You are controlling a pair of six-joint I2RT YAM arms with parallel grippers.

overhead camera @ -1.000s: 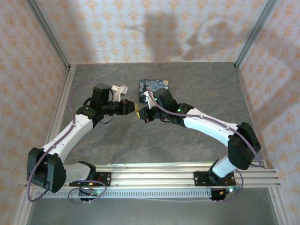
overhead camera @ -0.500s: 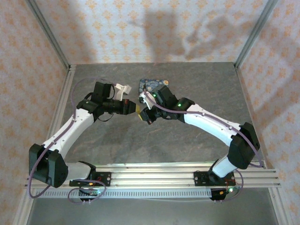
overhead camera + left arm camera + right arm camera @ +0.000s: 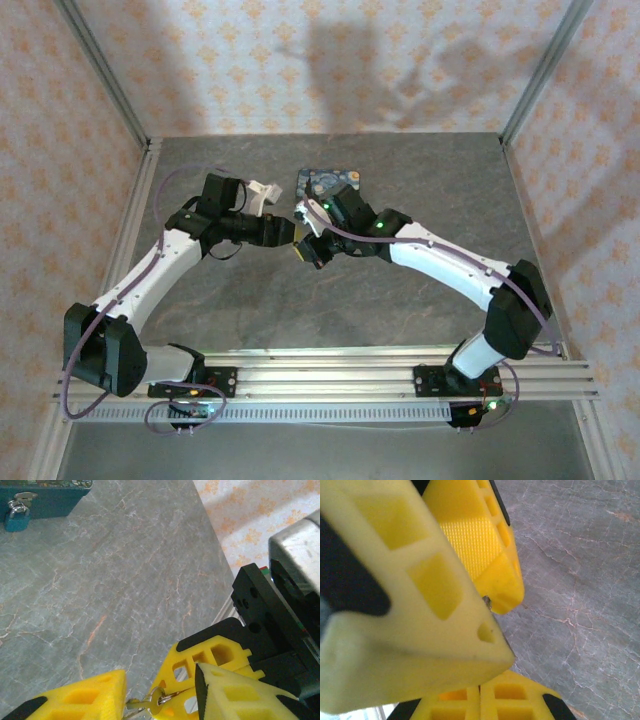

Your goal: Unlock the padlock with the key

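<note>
Hands meeting tip to tip above the desk (image 3: 300, 310), just in front of the box (image 3: 335, 180). In the overhead view, my left hand (image 3: 291, 232) is pointing right and my right hand (image 3: 306, 249) is pointing left. Their yellow tips are overlapping, so I cannot separate them there.

In the left wrist view, my left fingers (image 3: 85, 700) are standing apart, one at the lower left and one at the lower right, gripping nothing. My right hand's yellow tips are sitting in the gap between them. The key (image 3: 141, 708) is showing at the bottom edge of that view on a small ring, jutting from my right hand's tips toward my lower-left finger. Whether it is touching that finger I cannot tell.

My right fingers (image 3: 410, 610) are pressing together, clamped on the key. In the right wrist view a small glint of metal is peeking out at their edge, beside the ribbed pad of one left finger.

The padlock (image 3: 16, 517) is hanging with its shackle through the hasp on the front of the box, at the far corner of the left wrist view. It is lying well apart from both hands and from the key. The box is resting flat on the desk.
</note>
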